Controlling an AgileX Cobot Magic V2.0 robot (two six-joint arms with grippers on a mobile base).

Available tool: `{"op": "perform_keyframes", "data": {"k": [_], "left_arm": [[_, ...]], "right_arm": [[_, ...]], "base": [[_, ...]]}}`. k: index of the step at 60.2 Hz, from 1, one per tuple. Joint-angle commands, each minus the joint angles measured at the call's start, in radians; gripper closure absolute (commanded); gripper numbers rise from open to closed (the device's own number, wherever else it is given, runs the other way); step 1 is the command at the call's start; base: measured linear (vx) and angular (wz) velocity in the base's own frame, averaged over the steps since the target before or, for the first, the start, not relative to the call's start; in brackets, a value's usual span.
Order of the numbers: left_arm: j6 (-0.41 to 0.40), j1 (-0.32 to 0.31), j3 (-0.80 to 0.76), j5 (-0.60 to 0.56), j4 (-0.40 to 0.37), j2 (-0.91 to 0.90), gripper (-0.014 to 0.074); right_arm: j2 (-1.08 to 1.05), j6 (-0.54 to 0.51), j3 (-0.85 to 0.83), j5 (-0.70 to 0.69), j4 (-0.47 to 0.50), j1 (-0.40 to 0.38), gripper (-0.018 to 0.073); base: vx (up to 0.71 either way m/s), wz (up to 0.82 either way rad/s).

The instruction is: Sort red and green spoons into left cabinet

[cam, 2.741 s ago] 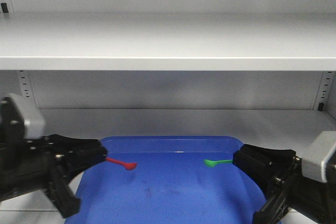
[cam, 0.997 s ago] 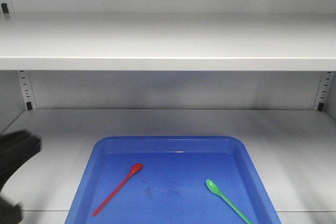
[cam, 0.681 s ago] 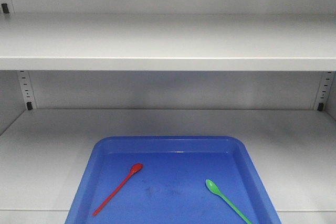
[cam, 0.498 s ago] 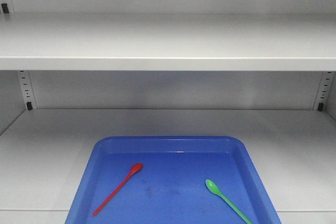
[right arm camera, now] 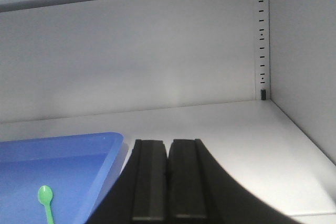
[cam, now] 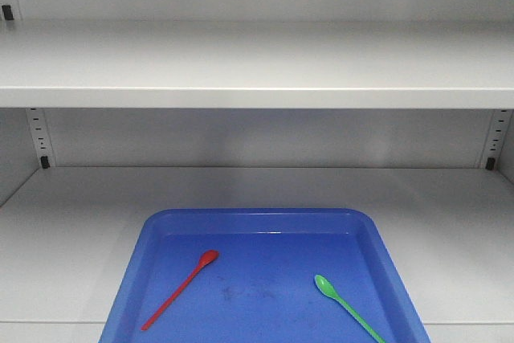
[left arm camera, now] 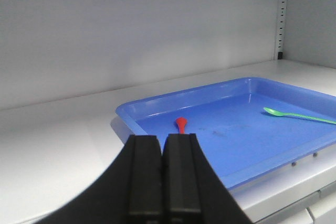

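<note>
A red spoon (cam: 181, 289) lies on the left half of a blue tray (cam: 265, 217), bowl pointing to the back. On the tray's right half lies a green spoon (cam: 347, 307). The tray rests on a shelf of the pale grey cabinet (cam: 257, 66). Neither gripper shows in the front view. In the left wrist view my left gripper (left arm camera: 163, 139) is shut and empty, in front of the tray, with the red spoon (left arm camera: 181, 124) just beyond its tips and the green spoon (left arm camera: 299, 115) off to the right. My right gripper (right arm camera: 169, 144) is shut and empty, right of the tray (right arm camera: 79, 145) and green spoon (right arm camera: 46, 200).
An upper shelf (cam: 257, 86) overhangs the tray's shelf. Slotted rails (cam: 37, 138) run up the back corners. The cabinet's right wall (right arm camera: 307, 61) stands close to the right gripper. Bare shelf surface (cam: 64, 238) flanks the tray on both sides.
Both grippers held the spoons over the tray 2.7 s ago. Both spoons now lie flat on the tray, and both arms have left the front view.
</note>
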Motion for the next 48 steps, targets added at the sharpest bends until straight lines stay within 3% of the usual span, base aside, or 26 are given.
{"op": "perform_keyframes", "data": {"k": [1, 16, 25, 29, 32, 40, 46, 48], "left_arm": [[-0.01, -0.008, -0.029, 0.021, -0.077, 0.009, 0.0596], [-0.007, -0.008, -0.029, 0.004, -0.07, 0.009, 0.0596], [0.004, 0.006, -0.029, -0.156, -0.055, -0.011, 0.0594], [-0.034, 0.043, -0.03, -0.209, 0.005, -0.04, 0.0594], [-0.082, 0.083, -0.03, -0.215, 0.095, -0.062, 0.0594], [-0.317, 0.194, -0.03, -0.144, 0.506, -0.115, 0.0594], [-0.622, 0.259, -0.03, -0.092, 0.871, -0.153, 0.0594], [-0.719, 0.275, -0.029, -0.079, 0.953, -0.161, 0.0594]], "right_arm": [[0.009, 0.001, -0.033, -0.069, -0.01, 0.002, 0.0562], [0.009, 0.0, -0.033, -0.069, -0.01, 0.002, 0.0562], [0.009, 0.0, -0.033, -0.069, -0.01, 0.002, 0.0562], [0.009, 0.0, -0.033, -0.067, -0.01, 0.002, 0.0562], [0.009, 0.0, -0.033, -0.067, -0.01, 0.002, 0.0562], [0.009, 0.0, -0.033, -0.067, -0.012, 0.002, 0.0562], [0.009, 0.0, -0.033, -0.067, -0.012, 0.002, 0.0562], [0.009, 0.0, -0.033, -0.067, -0.012, 0.002, 0.0562]], "base": [[0.0, 0.0], [0.0, 0.0], [0.0, 0.0], [0.0, 0.0], [0.0, 0.0], [0.0, 0.0], [0.0, 0.0], [0.0, 0.0]]}}
